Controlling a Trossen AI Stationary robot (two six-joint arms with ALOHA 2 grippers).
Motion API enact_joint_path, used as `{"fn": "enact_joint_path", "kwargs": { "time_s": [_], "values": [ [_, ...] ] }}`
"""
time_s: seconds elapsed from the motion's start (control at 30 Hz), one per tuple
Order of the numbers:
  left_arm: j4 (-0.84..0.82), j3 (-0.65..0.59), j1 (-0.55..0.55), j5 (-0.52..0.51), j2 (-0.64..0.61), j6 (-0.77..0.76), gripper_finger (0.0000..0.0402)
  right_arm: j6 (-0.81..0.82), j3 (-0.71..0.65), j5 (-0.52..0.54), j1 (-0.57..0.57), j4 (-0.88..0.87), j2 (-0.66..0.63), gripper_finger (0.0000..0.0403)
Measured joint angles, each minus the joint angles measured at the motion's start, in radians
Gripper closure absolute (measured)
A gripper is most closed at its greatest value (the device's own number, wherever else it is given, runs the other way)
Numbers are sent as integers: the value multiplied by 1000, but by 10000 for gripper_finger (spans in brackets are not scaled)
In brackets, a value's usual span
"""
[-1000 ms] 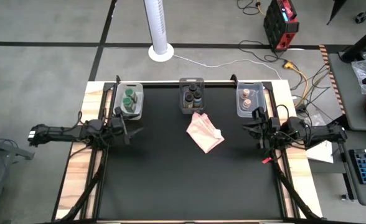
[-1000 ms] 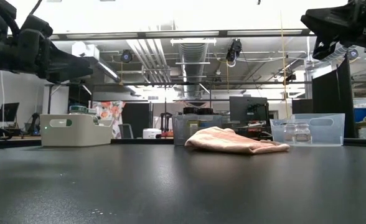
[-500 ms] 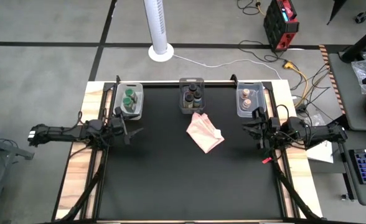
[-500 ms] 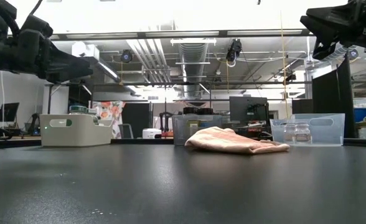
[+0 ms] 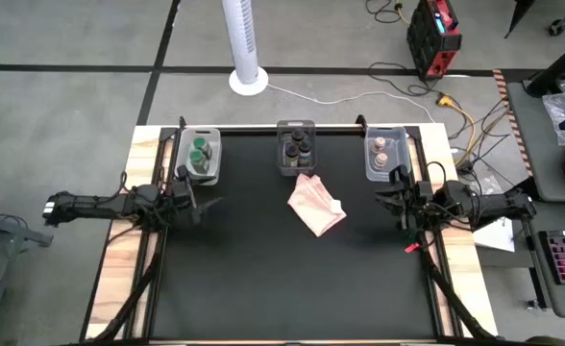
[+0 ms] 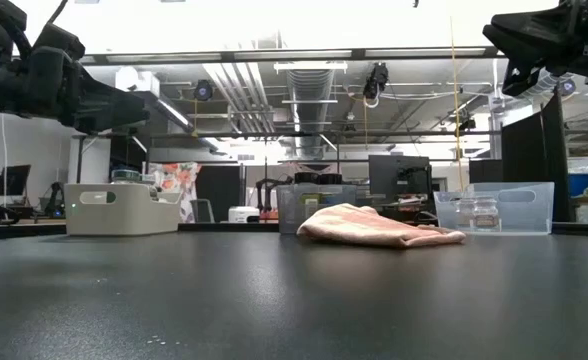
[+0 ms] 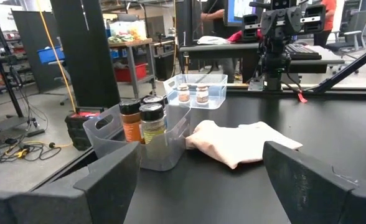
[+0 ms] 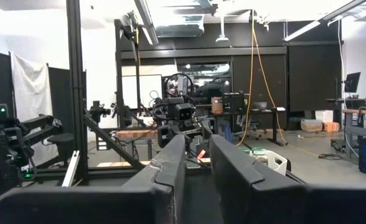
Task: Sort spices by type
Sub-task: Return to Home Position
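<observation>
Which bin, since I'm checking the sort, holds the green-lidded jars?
The white bin, leftmost of the three; the middle bin holds dark-lidded jars, the right bin pinkish-tan-lidded jars.

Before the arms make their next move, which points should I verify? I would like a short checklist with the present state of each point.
1. Green-lidded jars in the white bin: ok.
2. Dark-lidded jars in the middle bin: ok.
3. Pinkish-tan-lidded jars in the clear bin: ok.
4. No jar outside a bin: ok, none shows in the high view.
5. Left gripper open and empty, at the table's left edge: ok.
6. Right gripper empty, fingers slightly apart, at the right edge: ok.

Whether the pink cloth touches the middle bin: cannot tell.
</observation>
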Motion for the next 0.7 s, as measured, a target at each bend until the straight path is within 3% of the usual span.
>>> {"fn": "enact_joint_path", "kwargs": {
  "time_s": [0.33,0.7],
  "values": [
    [0,0,0,0,0,0,82,0,0,0,0,0,0,346],
    [-1,0,0,0,0,0,82,0,0,0,0,0,0,322]
  ]
}}
